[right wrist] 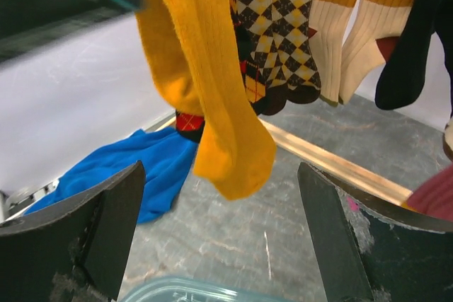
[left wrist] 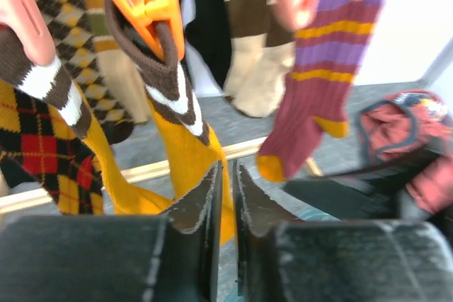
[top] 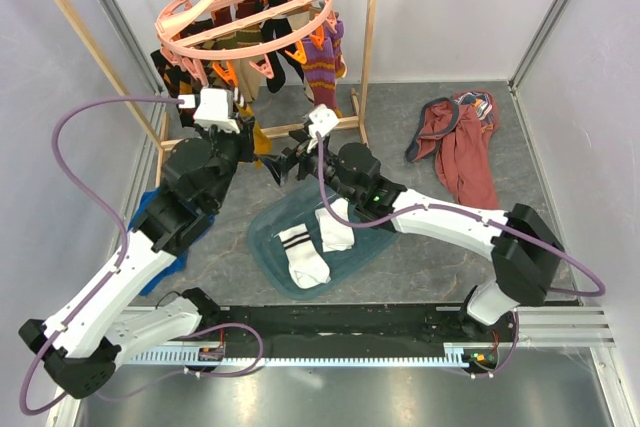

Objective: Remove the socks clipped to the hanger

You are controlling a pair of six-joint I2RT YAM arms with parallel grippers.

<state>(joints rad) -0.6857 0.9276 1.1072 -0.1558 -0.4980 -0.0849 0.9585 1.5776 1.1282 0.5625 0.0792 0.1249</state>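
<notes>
The salmon-pink ring hanger hangs from the wooden rack with several socks clipped under it. In the left wrist view an orange clip grips the brown cuff of a mustard sock, with a black-red-yellow argyle sock to its left and a purple striped sock to its right. My left gripper is shut and empty just in front of the mustard sock; it also shows in the top view. My right gripper is open, with the mustard sock's toe hanging ahead between its fingers. Two white socks, one black-striped, lie in a teal tray.
A blue cloth lies on the floor at the left, also in the right wrist view. A maroon garment lies at the back right. The wooden rack's base bar runs under the socks, and its uprights stand beside the hanger.
</notes>
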